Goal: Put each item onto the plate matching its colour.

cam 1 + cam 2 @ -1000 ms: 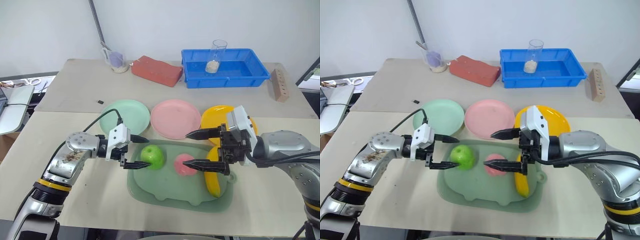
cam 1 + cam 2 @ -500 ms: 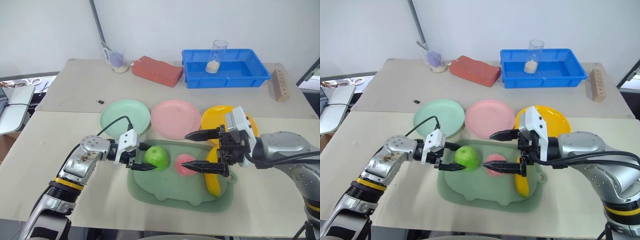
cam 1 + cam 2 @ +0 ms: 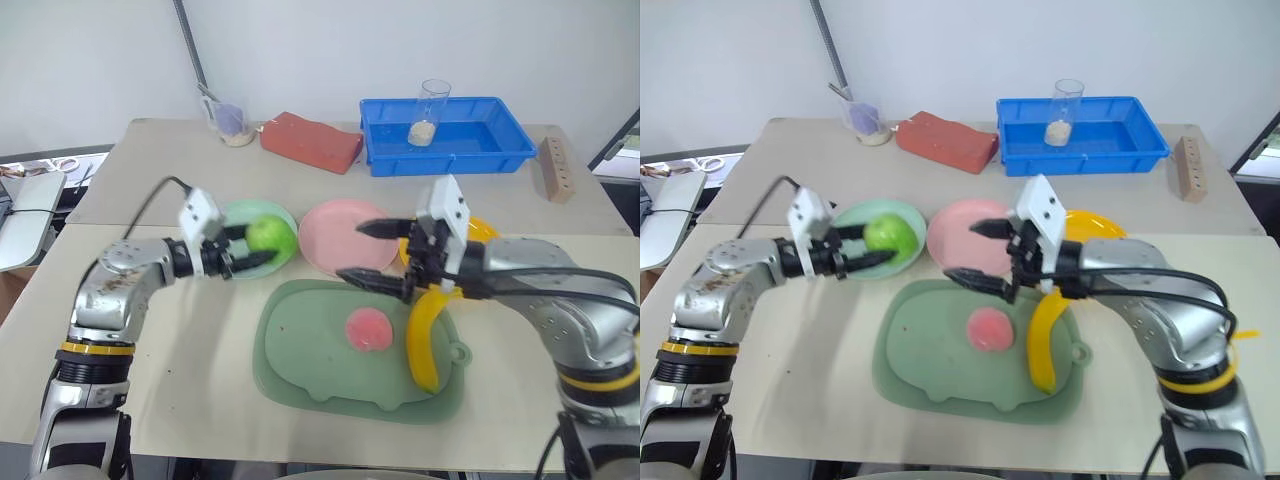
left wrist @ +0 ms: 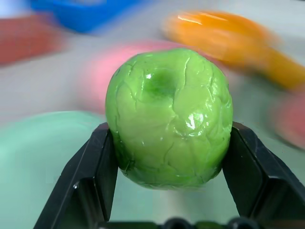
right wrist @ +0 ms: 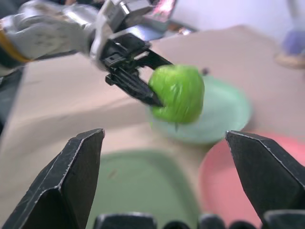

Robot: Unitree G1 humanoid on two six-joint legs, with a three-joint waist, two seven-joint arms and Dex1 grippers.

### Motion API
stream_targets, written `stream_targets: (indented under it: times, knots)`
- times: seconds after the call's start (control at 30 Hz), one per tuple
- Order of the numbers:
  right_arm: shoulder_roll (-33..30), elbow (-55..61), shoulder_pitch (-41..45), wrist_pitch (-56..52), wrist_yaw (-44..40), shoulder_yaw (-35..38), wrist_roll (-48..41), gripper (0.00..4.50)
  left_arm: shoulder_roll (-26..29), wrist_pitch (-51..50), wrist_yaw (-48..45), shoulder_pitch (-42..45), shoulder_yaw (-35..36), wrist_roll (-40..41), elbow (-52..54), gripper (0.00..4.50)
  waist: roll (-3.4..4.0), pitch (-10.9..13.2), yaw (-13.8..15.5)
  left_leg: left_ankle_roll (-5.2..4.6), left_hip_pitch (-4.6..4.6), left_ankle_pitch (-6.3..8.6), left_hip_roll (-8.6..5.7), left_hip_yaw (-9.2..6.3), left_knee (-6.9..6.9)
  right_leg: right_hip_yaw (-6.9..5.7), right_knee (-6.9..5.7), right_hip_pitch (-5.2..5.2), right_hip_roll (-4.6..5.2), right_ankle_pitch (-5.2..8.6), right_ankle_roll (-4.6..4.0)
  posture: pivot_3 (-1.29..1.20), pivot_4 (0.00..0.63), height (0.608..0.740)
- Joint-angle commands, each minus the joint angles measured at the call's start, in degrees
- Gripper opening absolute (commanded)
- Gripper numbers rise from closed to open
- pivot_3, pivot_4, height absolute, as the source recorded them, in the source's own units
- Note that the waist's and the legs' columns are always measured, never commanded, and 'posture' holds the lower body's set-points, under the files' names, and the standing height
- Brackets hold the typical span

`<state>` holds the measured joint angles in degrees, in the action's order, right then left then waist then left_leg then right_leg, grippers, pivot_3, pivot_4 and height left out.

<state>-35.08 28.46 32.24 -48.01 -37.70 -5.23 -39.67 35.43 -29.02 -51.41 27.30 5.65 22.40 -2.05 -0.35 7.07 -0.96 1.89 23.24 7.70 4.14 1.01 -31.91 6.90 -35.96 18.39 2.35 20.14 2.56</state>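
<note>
Head camera, everything placed from the dull-green tray (image 3: 300, 375): my left hand (image 3: 237, 257) is pinching the green apple (image 3: 265, 235) just beyond the tray's far left corner, above the mint green plate (image 3: 288, 247). The pink peach (image 3: 367, 328) lies in the middle of the tray and the yellow banana (image 3: 425, 340) along its right edge. The pink plate (image 3: 335, 232) sits just beyond the tray's far edge, the yellow plate (image 3: 480, 231) beyond its far right corner. My right hand (image 3: 365, 252) hovers spread over the far edge, holding nothing.

Left wrist camera: the apple (image 4: 169, 117) is clamped between both fingers (image 4: 95, 167), gripped low on its sides. I judge that a round glossy fruit could squirt out, or roll off the mint green plate (image 4: 43, 143) if I let go too high.

Right wrist camera: my fingers (image 5: 71, 181) stand wide apart, facing the apple (image 5: 177, 93) and the left hand (image 5: 131, 71) close ahead. The worry here is a collision if I push this arm further toward that side of the tray while the apple is going down.
</note>
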Motion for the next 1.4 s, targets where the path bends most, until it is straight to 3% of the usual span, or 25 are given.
stream_targets:
  times: [0.03, 0.2, 0.33, 0.53, 0.7, 0.83, 1.1, 1.4]
  knots:
    - [3.3, -1.2, 3.7, 0.0, 3.3, -1.5, 2.3, 4.5, -3.3, 0.1, 9.1, 0.5, 3.8, -1.0, -3.0, 2.62, -0.01, 0.0, 0.3, 0.0, 0.0, 0.0, 0.0, 0.0, -0.02, -0.02, -0.03, 0.0, 0.0, -0.03, -0.05, 0.0, 0.15, 0.74]
    - [4.8, -2.2, 4.6, 0.7, 2.8, -3.2, 4.6, 4.5, -7.5, 2.5, 15.4, 0.4, 5.3, -2.2, -9.3, 2.62, -0.06, 0.0, 0.5, 0.0, 0.02, 0.0, -0.02, -0.09, -0.05, -0.09, -0.05, 0.01, 0.0, -0.04, -0.06, 0.0, 0.15, 0.74]
    - [4.8, -2.6, 4.3, 0.7, 2.2, -3.4, 5.7, 4.5, -8.9, 4.9, 15.3, 0.5, 4.7, -2.5, -11.5, 4.48, -0.07, 0.0, 0.3, 0.0, 0.04, 0.0, -0.04, -0.1, -0.03, -0.09, -0.08, 0.01, 0.01, -0.05, -0.06, 0.0, 0.15, 0.74]
    - [3.5, -2.3, 2.9, 0.4, 1.6, -2.3, 6.4, 4.5, -7.6, 5.0, 14.3, 0.0, 5.9, -1.3, -9.1, 4.48, -0.07, 0.0, 0.2, 0.01, 0.02, 0.0, -0.04, -0.1, 0.02, -0.09, -0.07, 0.01, 0.0, -0.05, -0.06, 0.0, 0.15, 0.74]
    - [-1.8, -2.2, -0.5, 0.7, -2.6, -0.8, 6.4, 4.5, -0.2, -3.8, 9.5, -2.9, 10.0, 5.7, 1.7, 4.48, -0.11, 0.0, -0.1, 0.01, 0.04, 0.0, -0.03, -0.1, 0.05, -0.09, -0.05, 0.03, 0.0, -0.05, -0.06, 0.0, 0.15, 0.74]
    - [-7.8, -1.3, -3.1, 1.6, -10.3, -2.2, 5.9, 4.5, 7.5, -11.5, 0.8, -7.8, 7.7, 12.6, 15.0, 4.48, -0.08, 0.0, -0.1, 0.03, -0.02, 0.01, -0.04, -0.07, 0.09, -0.07, 0.05, -0.03, 0.06, -0.04, -0.07, 0.0, 0.15, 0.74]
    - [-16.5, 0.4, -8.2, 5.4, -24.5, -6.5, 7.6, 4.5, 15.5, -9.3, -11.6, -15.5, 3.0, 18.4, 36.9, 4.48, -0.17, 0.1, -0.1, 0.05, -0.04, 0.03, -0.04, -0.02, 0.1, -0.09, 0.17, 0.21, 0.15, -0.01, -0.16, 0.0, 0.15, 0.74]
    - [-14.7, -4.0, -8.7, 9.1, -22.7, -11.0, 16.3, 4.5, 17.3, -3.7, -16.6, -20.7, 2.5, 18.7, 41.9, 4.48, -0.32, 0.2, -0.2, 0.02, -0.02, 0.03, -0.03, 0.01, 0.08, -0.02, 0.15, 0.35, 0.13, 0.03, -0.23, 0.0, 0.15, 0.74]
